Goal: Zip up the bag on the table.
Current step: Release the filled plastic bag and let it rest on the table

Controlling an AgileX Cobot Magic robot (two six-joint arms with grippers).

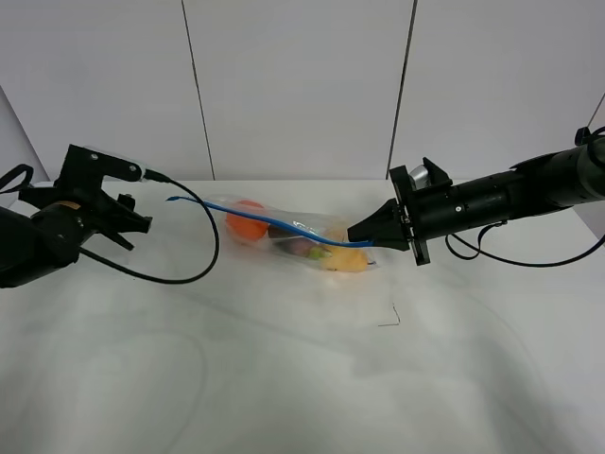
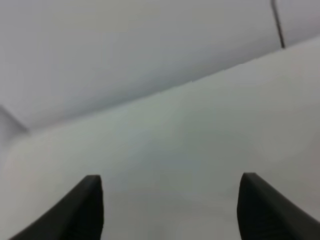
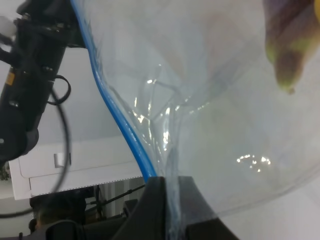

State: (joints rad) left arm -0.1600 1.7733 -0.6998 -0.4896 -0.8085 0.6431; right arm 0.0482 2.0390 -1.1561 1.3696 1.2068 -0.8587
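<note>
Near the middle of the far edge of the white matte worktop point(image 1: 284, 378) lies the clear, crinkly plastic zip bag point(image 1: 298, 235), with orange, purple and yellow toy produce point(image 1: 248, 219) showing through. The right gripper point(image 1: 357, 234) has its jaws clenched on the bag's right-edge end, beside the blue zipper strip point(image 1: 274, 219). The left gripper point(image 1: 128, 227) hovers near the left edge, apart from the bag, jaws released and holding nothing.

White wall panels point(image 1: 298, 85), split by dark seams point(image 1: 196, 90), stand behind.
</note>
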